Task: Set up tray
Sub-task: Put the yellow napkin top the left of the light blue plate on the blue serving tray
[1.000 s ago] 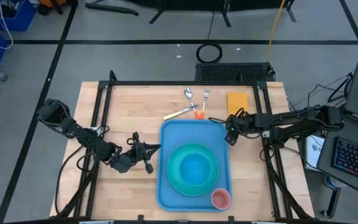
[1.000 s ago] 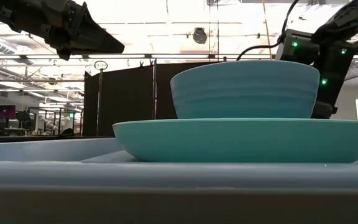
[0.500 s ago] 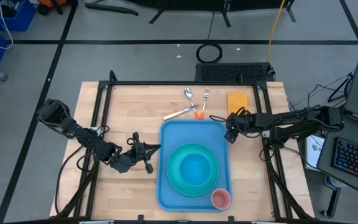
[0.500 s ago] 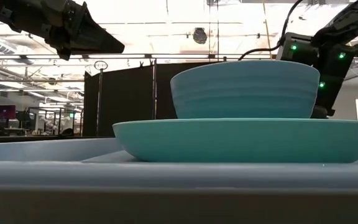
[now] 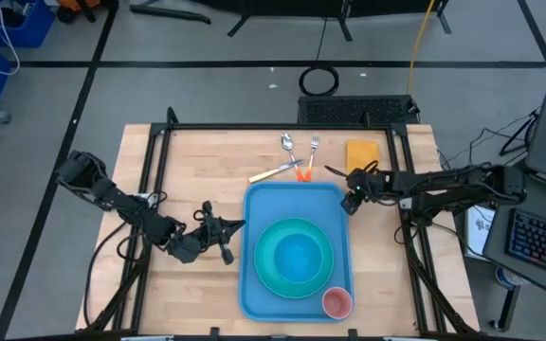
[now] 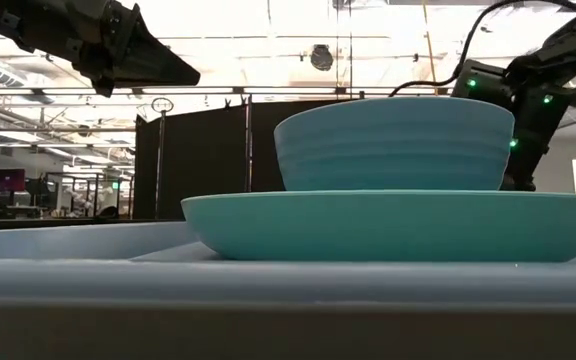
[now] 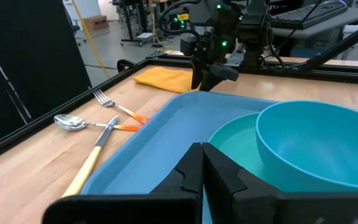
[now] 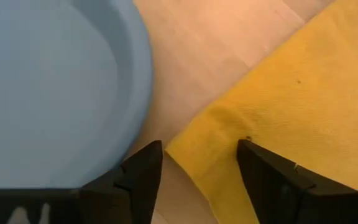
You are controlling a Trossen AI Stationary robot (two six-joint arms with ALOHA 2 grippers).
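The light-blue tray lies on the wooden table and carries a turquoise plate with a bowl on it, plus a pink cup. My left gripper is shut and empty; it hovers just off the tray's left edge, above the table. My right gripper is open at the tray's far right corner. It points down, with its fingers on either side of the near corner of a yellow napkin. No touch on the napkin shows.
A spoon, a fork and a knife lie on the wood beyond the tray's far edge, left of the napkin. Black frame rails run along the table's sides. Bare wood lies left of the tray.
My right gripper has moved a little toward the table's far edge and down, from over the tray's far right corner toward the yellow napkin. The left arm, the tray and the dishes have stayed still.
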